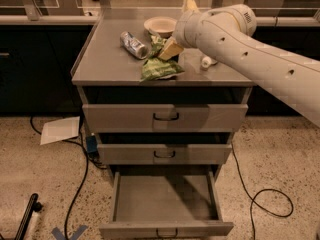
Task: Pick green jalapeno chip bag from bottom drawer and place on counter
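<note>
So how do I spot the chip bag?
Find the grey cabinet whose bottom drawer stands open; look on its flat top, the counter. Near the front edge, right by the robot's pincer, lies the green jalapeno chip bag: crinkled and green, unlike the silver can and pale bowl behind it.

On the counter (102, 64), the chip bag (160, 70) lies just before the tool (170, 49), the can (134, 45) behind and left.

No legible txt on green jalapeno chip bag (161, 69); tool (169, 49) over counter (107, 59).

Speckled floor (285, 154), dark cabinets (35, 74) behind
</note>
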Available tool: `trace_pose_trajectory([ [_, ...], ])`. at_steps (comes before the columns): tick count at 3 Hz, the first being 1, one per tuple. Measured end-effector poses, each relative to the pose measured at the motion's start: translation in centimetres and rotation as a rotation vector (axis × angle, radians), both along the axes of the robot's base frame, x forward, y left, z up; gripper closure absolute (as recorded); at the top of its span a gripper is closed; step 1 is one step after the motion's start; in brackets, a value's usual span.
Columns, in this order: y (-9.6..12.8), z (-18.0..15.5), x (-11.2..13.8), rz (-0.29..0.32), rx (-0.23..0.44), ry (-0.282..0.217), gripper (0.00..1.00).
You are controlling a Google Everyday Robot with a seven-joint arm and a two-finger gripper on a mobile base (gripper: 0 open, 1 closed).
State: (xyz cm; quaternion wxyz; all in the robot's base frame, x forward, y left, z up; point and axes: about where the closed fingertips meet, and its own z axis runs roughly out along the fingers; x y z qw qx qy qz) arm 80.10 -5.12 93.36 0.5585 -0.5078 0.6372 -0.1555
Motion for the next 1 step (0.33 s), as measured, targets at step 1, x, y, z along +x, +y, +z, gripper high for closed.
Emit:
trace_pose_trajectory([
  [1,0.00,0.00,0.00,0.000,0.000,0.000,0.00],
])
